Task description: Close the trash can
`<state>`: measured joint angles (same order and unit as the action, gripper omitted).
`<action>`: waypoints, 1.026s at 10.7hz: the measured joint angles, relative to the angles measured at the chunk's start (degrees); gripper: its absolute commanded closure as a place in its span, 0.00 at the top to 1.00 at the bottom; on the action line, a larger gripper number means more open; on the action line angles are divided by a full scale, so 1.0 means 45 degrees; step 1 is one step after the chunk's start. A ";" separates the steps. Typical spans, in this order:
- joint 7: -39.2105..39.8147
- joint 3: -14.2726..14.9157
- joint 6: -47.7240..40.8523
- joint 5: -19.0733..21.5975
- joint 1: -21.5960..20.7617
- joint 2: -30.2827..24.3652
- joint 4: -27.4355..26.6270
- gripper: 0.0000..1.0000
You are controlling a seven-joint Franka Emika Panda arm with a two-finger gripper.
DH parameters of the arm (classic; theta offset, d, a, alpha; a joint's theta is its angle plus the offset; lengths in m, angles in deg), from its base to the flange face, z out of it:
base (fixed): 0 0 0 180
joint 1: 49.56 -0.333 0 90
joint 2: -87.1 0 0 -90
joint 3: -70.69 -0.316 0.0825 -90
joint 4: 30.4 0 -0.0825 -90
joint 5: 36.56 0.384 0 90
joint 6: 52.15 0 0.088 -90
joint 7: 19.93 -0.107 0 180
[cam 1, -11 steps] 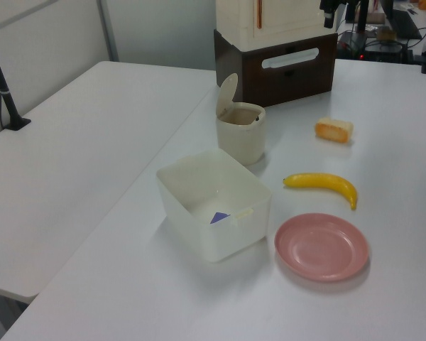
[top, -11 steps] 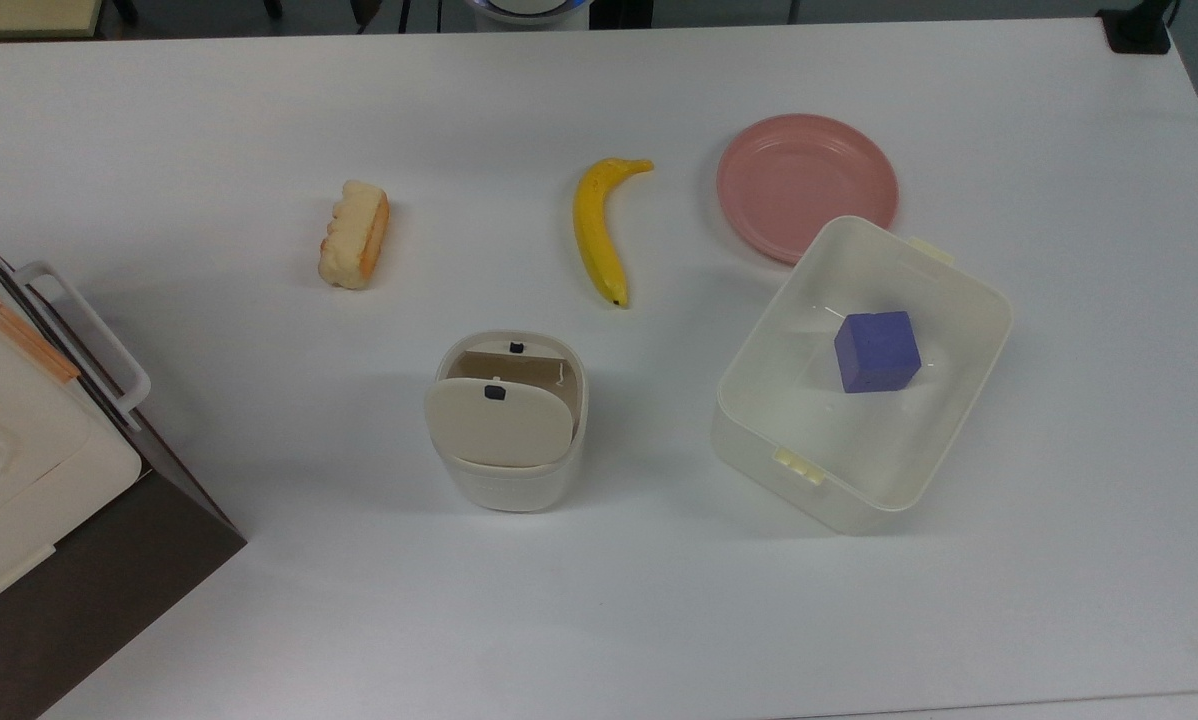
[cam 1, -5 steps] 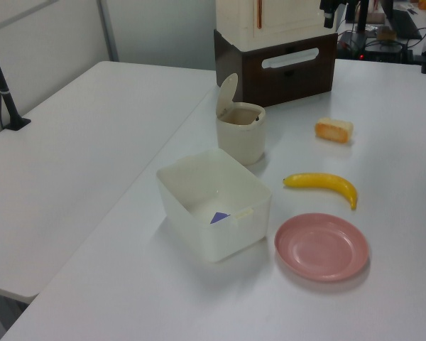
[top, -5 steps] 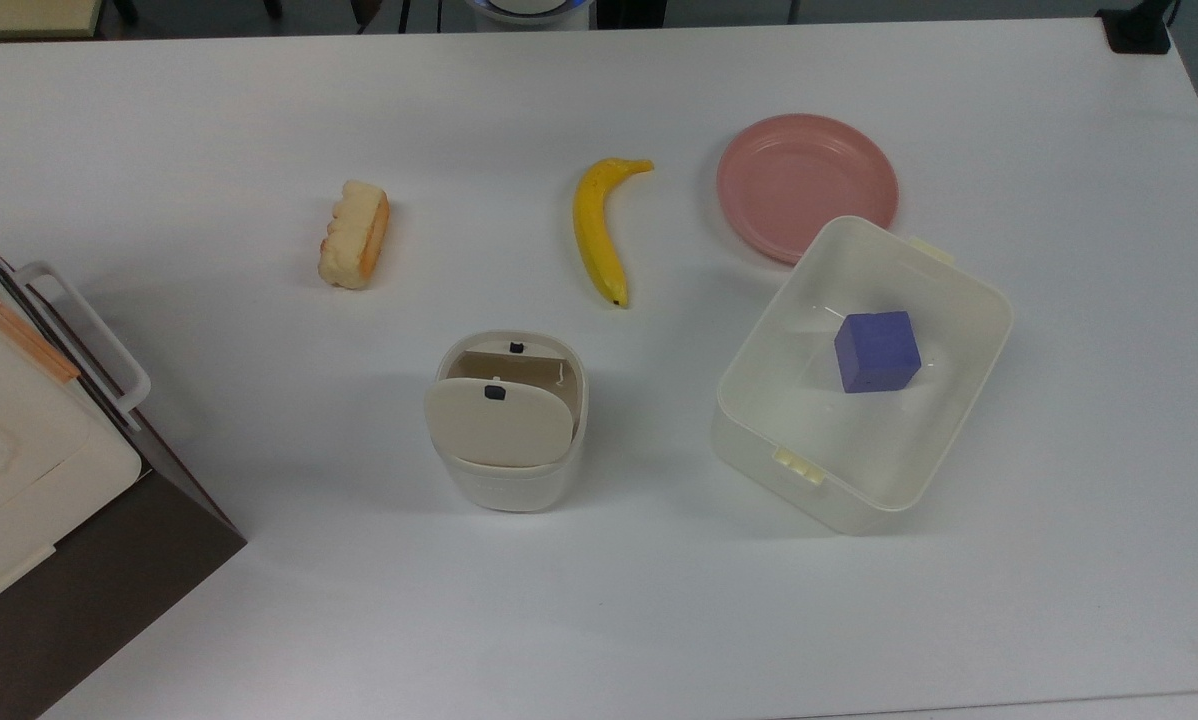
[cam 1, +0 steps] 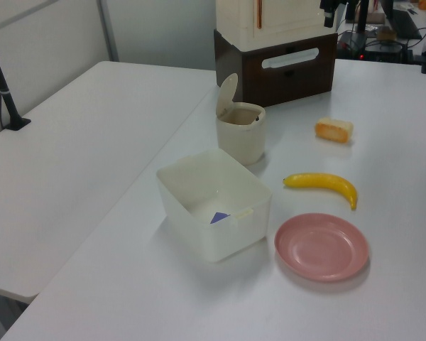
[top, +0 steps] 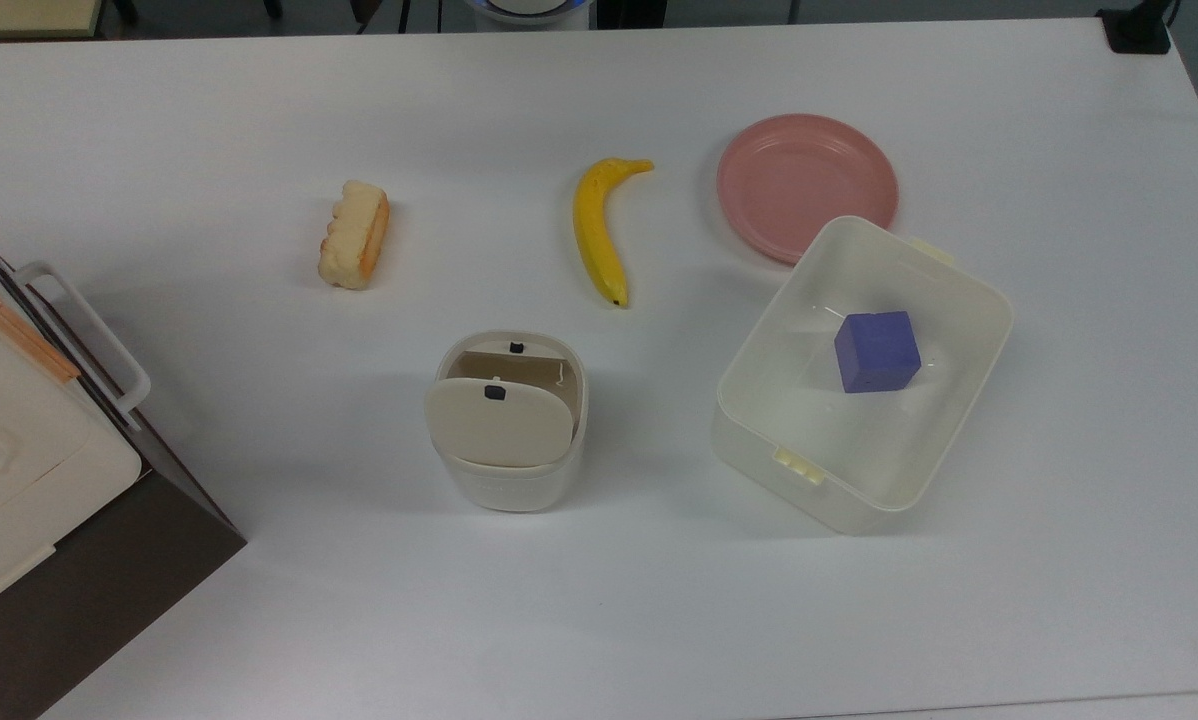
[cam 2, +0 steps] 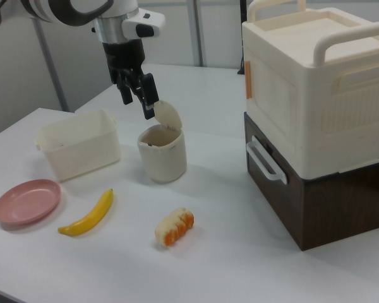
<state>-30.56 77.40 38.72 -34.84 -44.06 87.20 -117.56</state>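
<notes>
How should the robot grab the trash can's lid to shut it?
The lid of the trash can stands nearly upright on its hinge, above the open mouth. Its free top edge is probably the best part to take or push, coming from above. In the right view the tool hangs open just to the lid's left, so tipping it down over the mouth looks simplest.

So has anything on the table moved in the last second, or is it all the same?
Nothing visibly changed. The trash can stands with its lid raised, and the banana, pink plate, bread piece, and tub holding the purple cube lie where they were.
</notes>
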 measured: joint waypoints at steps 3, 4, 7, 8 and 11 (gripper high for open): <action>0.0000 0.0005 0.0112 0.0000 -0.0002 -0.0001 0.0001 1.00; 0.0000 0.0010 0.0112 0.0000 -0.0003 -0.0001 0.0001 1.00; 0.0000 0.0011 0.0112 0.0000 -0.0083 0.0004 -0.0004 1.00; 0.0003 0.0010 0.0112 0.0000 -0.0117 0.0026 -0.0009 1.00; 0.0566 -0.0135 0.0208 0.0000 -0.0219 0.0427 0.0196 1.00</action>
<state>-28.01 76.79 39.66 -34.84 -45.05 89.13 -116.68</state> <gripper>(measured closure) 0.000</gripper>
